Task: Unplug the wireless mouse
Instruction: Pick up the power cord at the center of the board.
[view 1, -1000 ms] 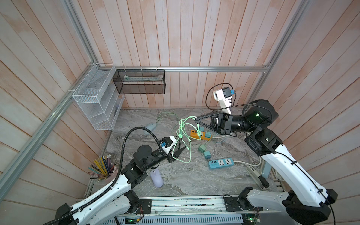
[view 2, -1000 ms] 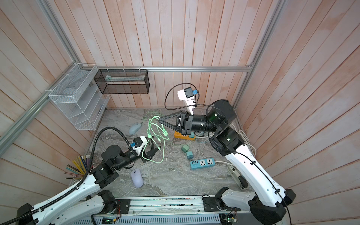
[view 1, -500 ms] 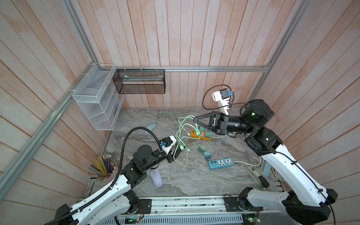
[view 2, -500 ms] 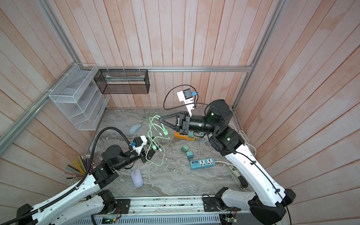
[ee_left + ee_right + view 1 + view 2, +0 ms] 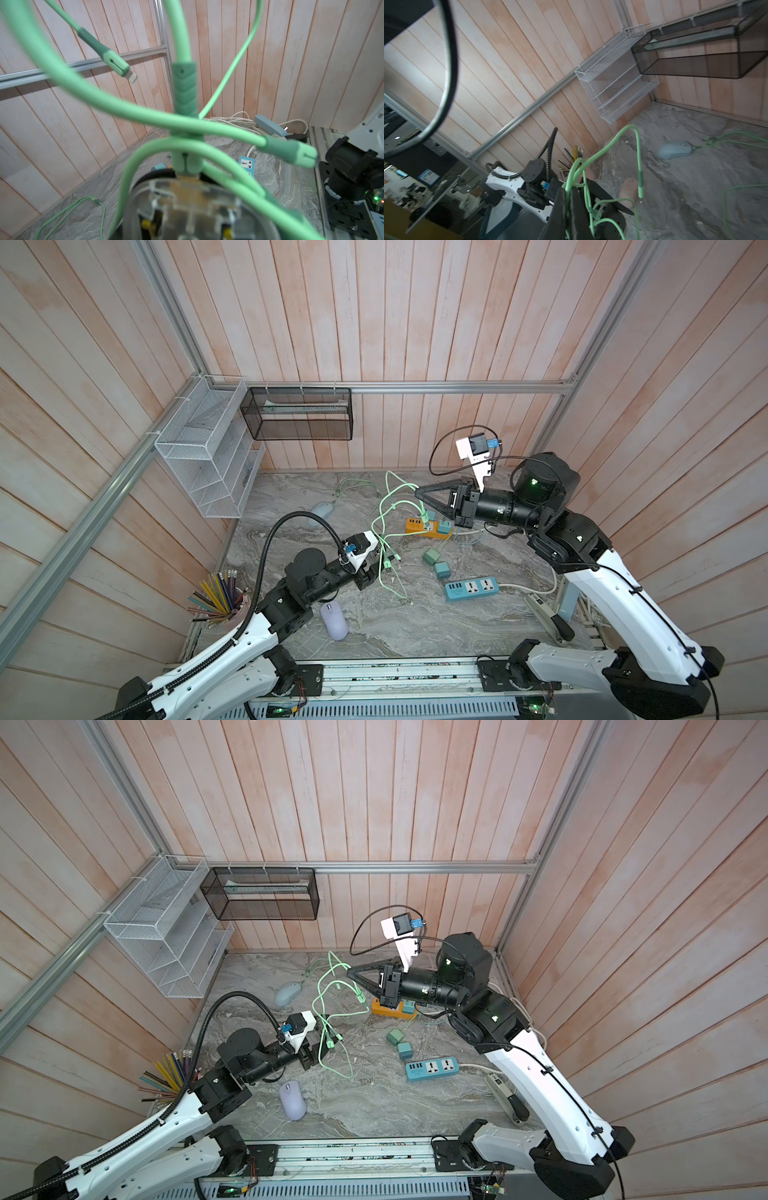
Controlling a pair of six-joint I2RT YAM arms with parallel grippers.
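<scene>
Mice, three:
- one clear-shelled wireless mouse, off the grey marbled bench, grasped in my left jaws, a green plug seated in its nose
- one lilac mouse on the bench beside my left arm
- one pale blue mouse near the white wire rack, a green cable meeting its nose

Mint-green cable, tangled, strands not countable. My right jaws are clenched on one strand above the bench.

Power strips, two: orange strip, blue strip

Teal cube adapters, four: two plugged into the orange strip, two loose between the strips

Pencil cup, one; black mesh basket, one
</scene>
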